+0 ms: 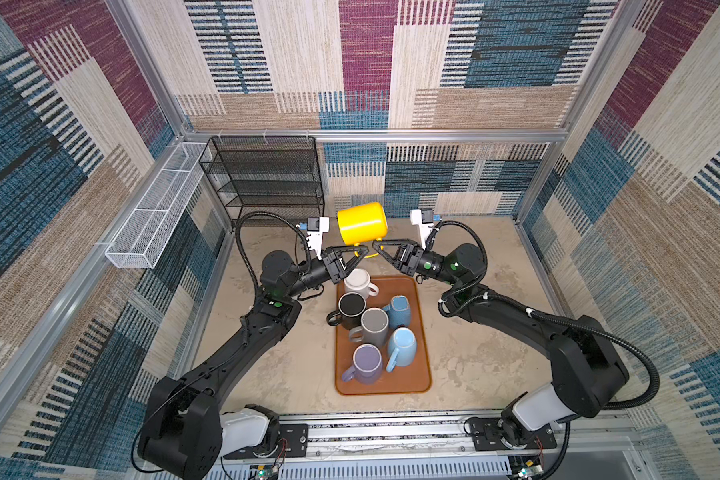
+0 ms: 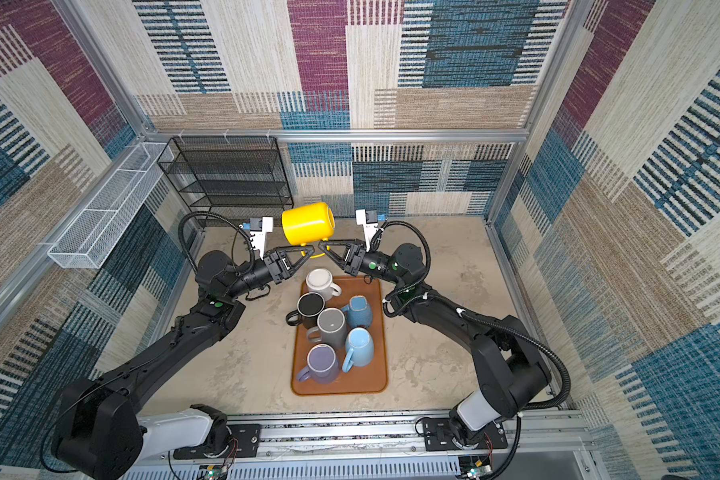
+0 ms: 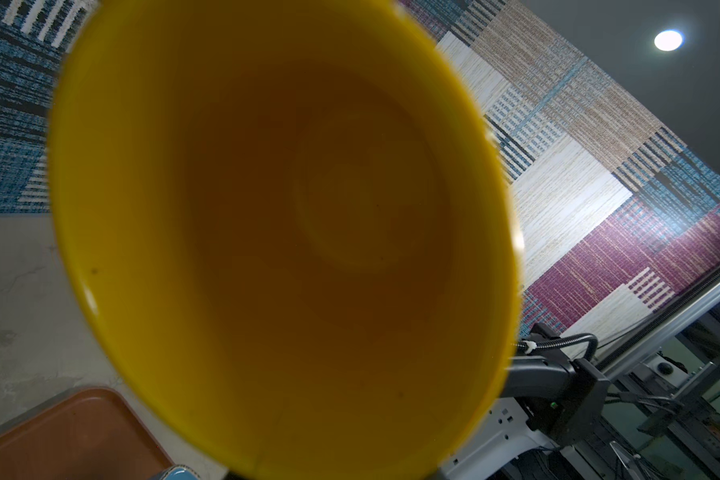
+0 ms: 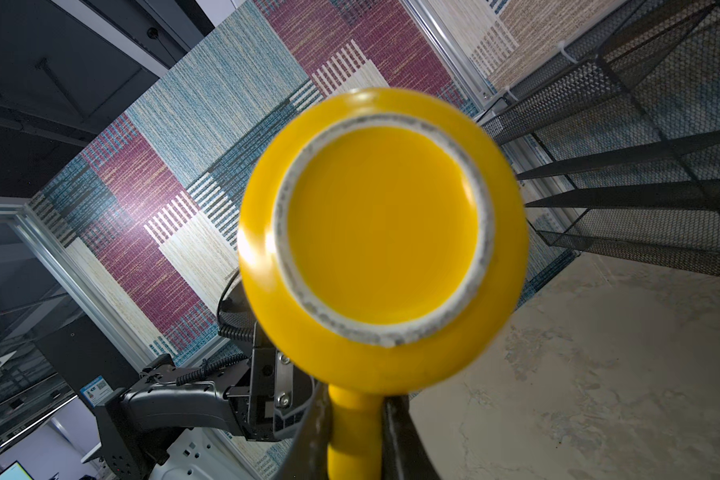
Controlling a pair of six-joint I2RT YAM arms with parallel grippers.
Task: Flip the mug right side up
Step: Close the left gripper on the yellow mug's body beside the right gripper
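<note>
A yellow mug hangs on its side in the air above the table's far middle, its handle pointing down toward both grippers. My right gripper is shut on the handle, and the right wrist view shows the mug's base. My left gripper meets the handle from the opposite side. The left wrist view looks straight into the mug's open mouth, which hides the left jaws.
A brown tray below the grippers carries several mugs, some upright and some upside down. A black mesh rack stands at the back left, with a white wire basket on the left wall.
</note>
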